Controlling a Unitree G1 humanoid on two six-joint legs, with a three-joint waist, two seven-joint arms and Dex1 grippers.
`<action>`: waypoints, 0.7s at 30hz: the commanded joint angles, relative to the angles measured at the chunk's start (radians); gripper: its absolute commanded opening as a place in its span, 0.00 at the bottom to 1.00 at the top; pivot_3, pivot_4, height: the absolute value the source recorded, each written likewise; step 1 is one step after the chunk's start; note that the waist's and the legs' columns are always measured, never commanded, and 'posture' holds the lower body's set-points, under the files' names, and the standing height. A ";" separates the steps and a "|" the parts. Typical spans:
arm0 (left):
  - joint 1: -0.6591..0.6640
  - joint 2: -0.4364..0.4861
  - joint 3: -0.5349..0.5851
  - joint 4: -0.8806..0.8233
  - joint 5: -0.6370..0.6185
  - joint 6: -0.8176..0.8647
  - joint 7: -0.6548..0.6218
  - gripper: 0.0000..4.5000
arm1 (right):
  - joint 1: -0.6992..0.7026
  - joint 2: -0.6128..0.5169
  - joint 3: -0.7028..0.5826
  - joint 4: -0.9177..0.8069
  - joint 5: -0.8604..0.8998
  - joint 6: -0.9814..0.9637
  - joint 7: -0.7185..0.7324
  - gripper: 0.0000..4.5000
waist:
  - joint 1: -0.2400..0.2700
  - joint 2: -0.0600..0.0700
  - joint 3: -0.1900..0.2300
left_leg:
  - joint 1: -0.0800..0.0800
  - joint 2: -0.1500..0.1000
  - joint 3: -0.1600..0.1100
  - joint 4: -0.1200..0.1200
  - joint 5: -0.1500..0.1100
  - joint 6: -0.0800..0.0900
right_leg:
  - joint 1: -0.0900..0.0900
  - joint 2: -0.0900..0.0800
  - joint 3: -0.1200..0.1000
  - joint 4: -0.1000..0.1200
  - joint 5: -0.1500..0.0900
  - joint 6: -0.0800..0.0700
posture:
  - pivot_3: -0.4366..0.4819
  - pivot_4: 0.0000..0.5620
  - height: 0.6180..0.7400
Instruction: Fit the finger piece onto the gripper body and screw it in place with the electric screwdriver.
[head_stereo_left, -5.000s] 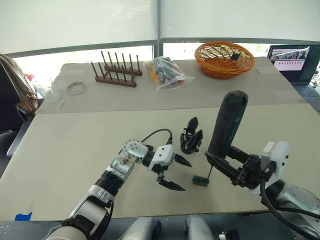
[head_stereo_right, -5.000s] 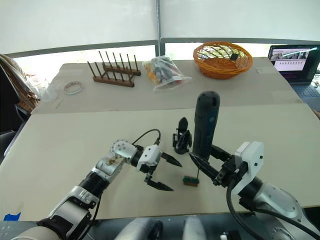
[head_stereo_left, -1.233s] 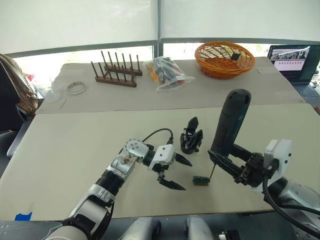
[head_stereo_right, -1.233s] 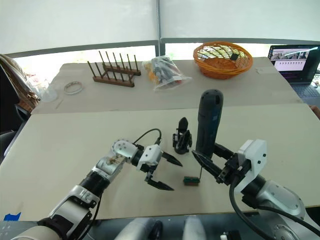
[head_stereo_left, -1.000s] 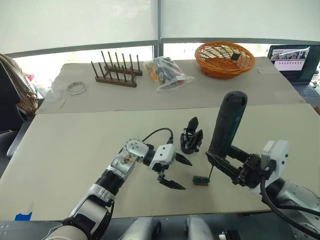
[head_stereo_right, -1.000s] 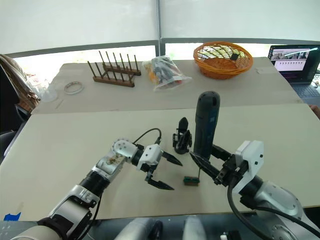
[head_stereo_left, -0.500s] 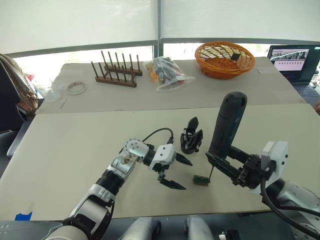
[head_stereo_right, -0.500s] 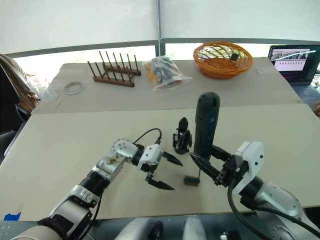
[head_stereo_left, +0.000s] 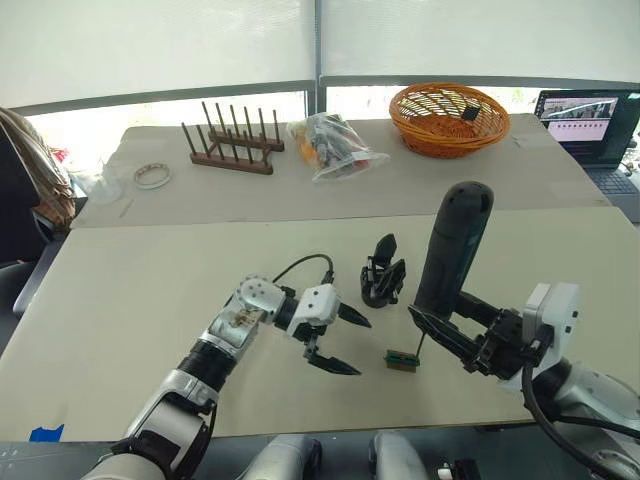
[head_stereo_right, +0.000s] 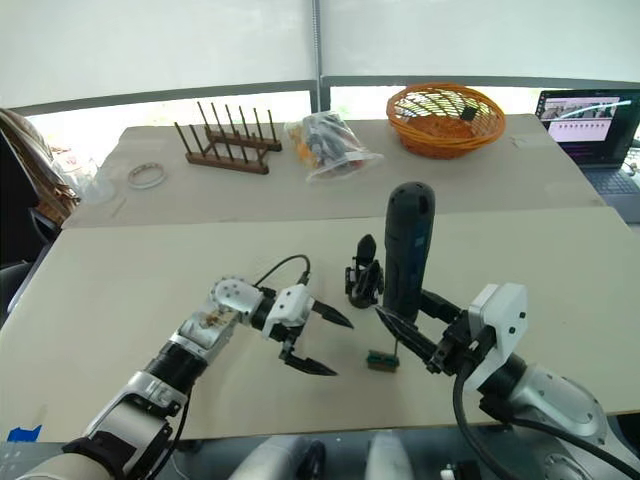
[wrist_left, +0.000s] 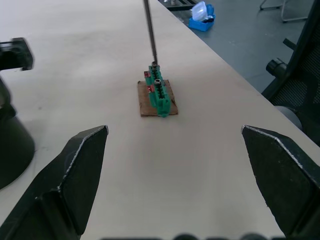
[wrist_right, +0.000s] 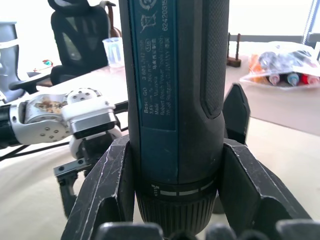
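Left arm reaches forward and low over the bench (head_stereo_left: 150, 290), forearm angled toward the centre. Left gripper (head_stereo_left: 340, 343) spread wide, one finger pointing toward the gripper body, the other lower, toward the front edge; it holds nothing and hangs just above the surface.

Right arm comes in from the right front, wrist bent so the right gripper (head_stereo_left: 440, 330) points toward the centre. Its fingers are clamped around the lower barrel of the electric screwdriver (head_stereo_left: 452, 250), which stands nearly upright, leaning slightly (label side faces the wrist camera).

The thin metal bit (wrist_left: 150, 32) comes down onto a small green terminal block (wrist_left: 159, 94) mounted on a brown backing, lying flat on the bench. Tip touches or sits just at the block's top; cannot tell whether it is seated in a screw.

Gripper body (head_stereo_left: 383, 275) stands on the bench just beyond the block, between the two grippers, one black pointed finger sticking up. Untouched by either gripper.

Far side of the bench: orange wicker basket (head_stereo_left: 450, 118), wooden peg rack (head_stereo_left: 230, 145), plastic bag of items (head_stereo_left: 330, 145), tape roll (head_stereo_left: 152, 176), laptop (head_stereo_left: 595, 125).
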 joint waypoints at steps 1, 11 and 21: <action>-0.004 0.012 0.030 -0.059 -0.042 0.043 0.000 1.00 | -0.029 -0.033 -0.058 -0.080 0.069 -0.011 -0.008 0.43 | 0.000 0.000 0.000 | 0.000 0.000 0.000 0.000 0.000 0.000 | 0.000 0.000 0.000 0.000 0.000 0.000 | 0.48 0.27 1.00; -0.001 0.051 0.087 -0.107 -0.079 0.116 0.046 1.00 | -0.290 -0.252 -0.106 0.013 0.373 0.078 -0.017 0.43 | -0.004 -0.001 0.000 | 0.000 0.001 0.000 0.000 0.000 0.000 | 0.001 0.000 0.000 -0.001 0.000 0.000 | 0.48 0.27 1.00; -0.006 0.071 0.130 -0.102 -0.073 0.124 0.119 1.00 | -0.785 -0.255 0.113 0.257 0.438 0.190 0.044 0.43 | -0.005 -0.004 0.002 | -0.002 0.001 0.000 0.000 0.000 0.000 | -0.001 -0.004 -0.001 -0.001 0.000 0.000 | 0.48 0.27 1.00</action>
